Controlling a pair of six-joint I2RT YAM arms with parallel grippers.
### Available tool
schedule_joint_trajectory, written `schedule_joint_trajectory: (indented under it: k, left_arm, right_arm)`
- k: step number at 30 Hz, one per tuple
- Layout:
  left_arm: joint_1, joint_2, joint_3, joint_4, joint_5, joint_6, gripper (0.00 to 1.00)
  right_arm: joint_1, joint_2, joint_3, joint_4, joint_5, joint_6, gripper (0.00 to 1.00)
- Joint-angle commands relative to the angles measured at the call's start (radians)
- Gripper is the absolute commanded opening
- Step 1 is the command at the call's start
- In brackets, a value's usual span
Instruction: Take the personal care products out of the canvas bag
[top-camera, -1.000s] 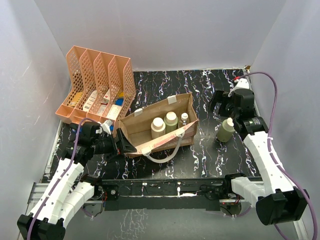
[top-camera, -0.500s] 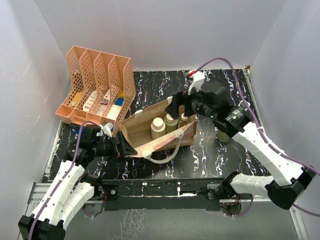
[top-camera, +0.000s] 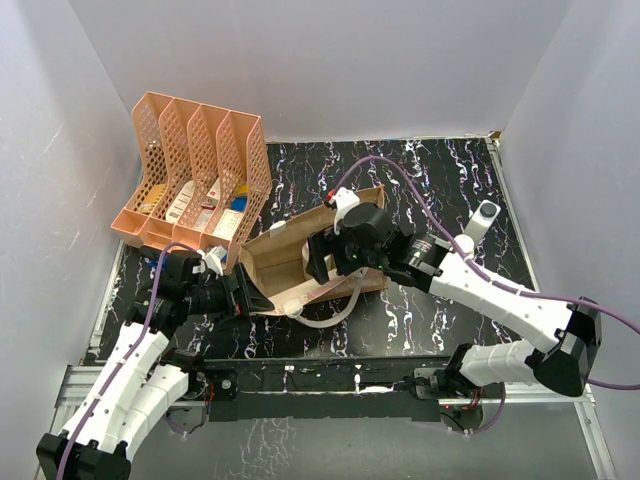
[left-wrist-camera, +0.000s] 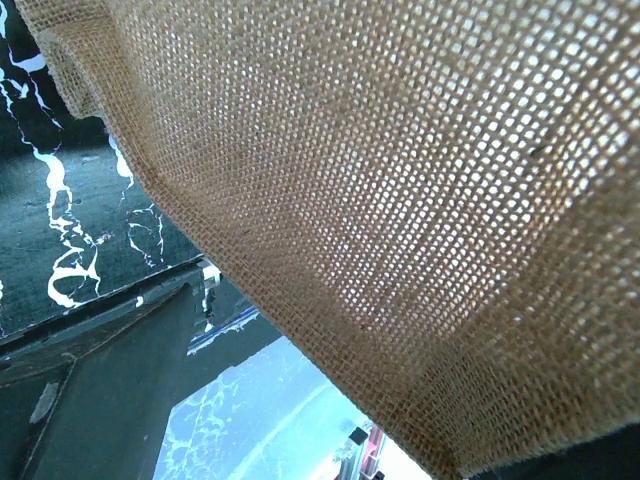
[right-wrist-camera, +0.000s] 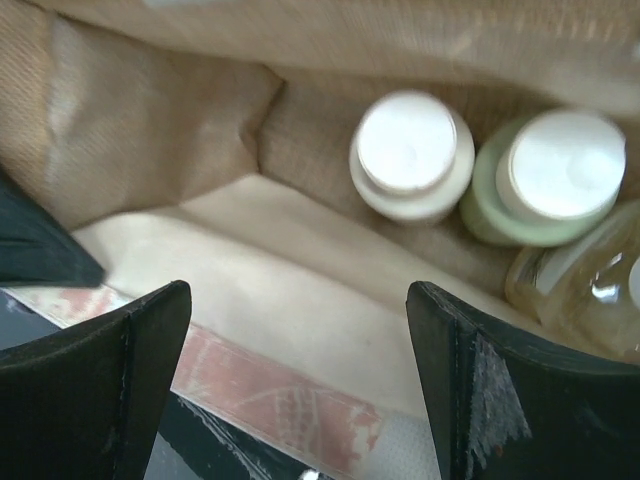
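The canvas bag (top-camera: 275, 262) stands open mid-table, its front wall pulled forward. My left gripper (top-camera: 248, 293) is open at the bag's left end; burlap (left-wrist-camera: 400, 200) fills most of the left wrist view, with a black finger showing at lower left. My right gripper (top-camera: 320, 258) hangs open over the bag's mouth. In the right wrist view it (right-wrist-camera: 300, 390) is empty above the bag floor (right-wrist-camera: 300, 290). Inside stand a cream bottle with a white cap (right-wrist-camera: 410, 150), a greenish one with a white cap (right-wrist-camera: 560, 170) and a clear bottle (right-wrist-camera: 590, 280). A slim white-grey bottle (top-camera: 483, 218) stands on the table to the right.
The orange mesh file rack (top-camera: 195, 175) with small boxes stands at the back left, close to the bag. The bag's white loop handle (top-camera: 335, 315) lies on the black marbled table (top-camera: 420, 180) in front. White walls enclose the table on three sides.
My right arm has swung from the right side of the table leftward over the bag, its open gripper now above the bag's mouth. My left gripper has kept its place.
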Motion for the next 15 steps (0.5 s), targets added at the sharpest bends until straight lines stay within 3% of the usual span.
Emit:
schedule_joint_trajectory:
  k: [1, 11, 15]
  left_arm:
    - [0.000, 0.006, -0.016, -0.037, 0.003, 0.017, 0.97]
    - [0.000, 0.022, -0.061, -0.036, 0.007, 0.025, 0.97]
    - [0.000, 0.027, -0.062, -0.034, 0.008, 0.027, 0.96]
  right_arm:
    - [0.005, -0.081, -0.087, 0.024, 0.023, 0.057, 0.91]
    - [0.008, -0.163, -0.333, 0.036, -0.002, 0.127, 0.88]
    - [0.012, -0.144, -0.332, 0.028, 0.021, 0.136, 0.87]
